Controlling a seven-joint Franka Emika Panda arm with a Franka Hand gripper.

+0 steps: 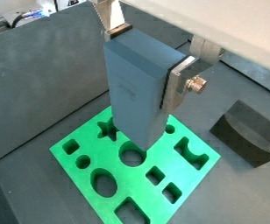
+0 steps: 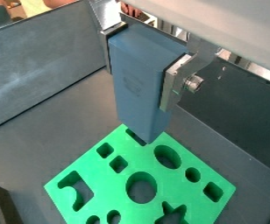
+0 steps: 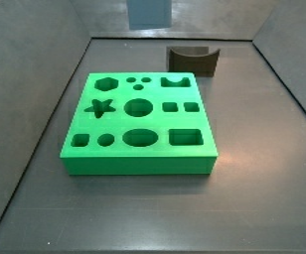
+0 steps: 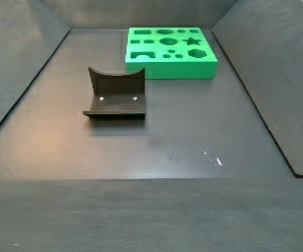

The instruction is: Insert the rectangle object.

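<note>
My gripper (image 1: 148, 59) is shut on the rectangle object (image 1: 138, 96), a tall grey-blue smooth block, with one silver finger on each side near its upper end. It hangs upright above the green board (image 1: 103, 150), apart from it. Both wrist views show this, with the gripper (image 2: 144, 57), block (image 2: 138, 87) and board (image 2: 90, 171). In a side view only the block's lower end (image 3: 148, 12) shows at the picture's top edge, beyond the board (image 3: 140, 164), which has a rectangular hole (image 3: 185, 137). The other side picture shows the board (image 4: 174, 69) but no gripper.
A dark brown block with a curved notch (image 3: 193, 60) stands on the floor beside the board. It also shows in a side view (image 4: 115, 94) and a wrist view (image 1: 249, 131). Dark walls enclose the floor (image 4: 154, 148).
</note>
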